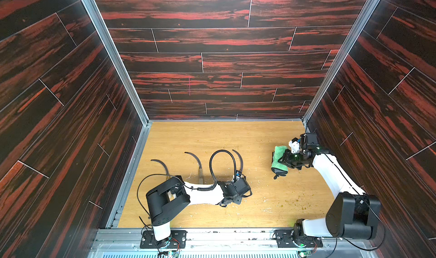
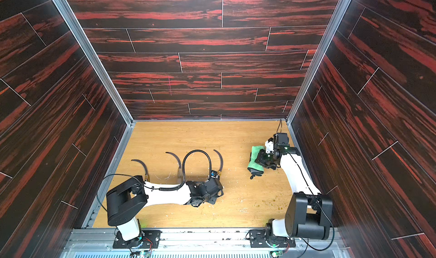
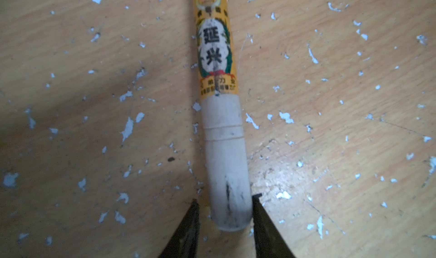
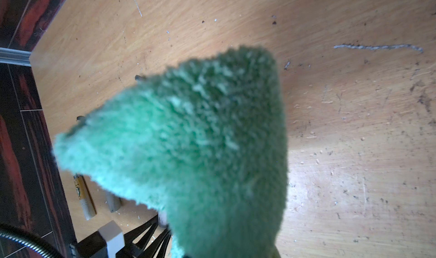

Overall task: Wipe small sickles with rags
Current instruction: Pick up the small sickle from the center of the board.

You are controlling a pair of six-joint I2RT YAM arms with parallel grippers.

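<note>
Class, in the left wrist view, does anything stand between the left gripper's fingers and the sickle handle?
Nothing visible does. The left gripper straddles the butt end of the sickle handle. One finger has only a sliver of flecked table beside it, and the other finger appears to sit against the wood.

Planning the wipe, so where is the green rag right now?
In both top views the green rag is gripped by the right end effector near the right wall, apart from the sickles.
</note>
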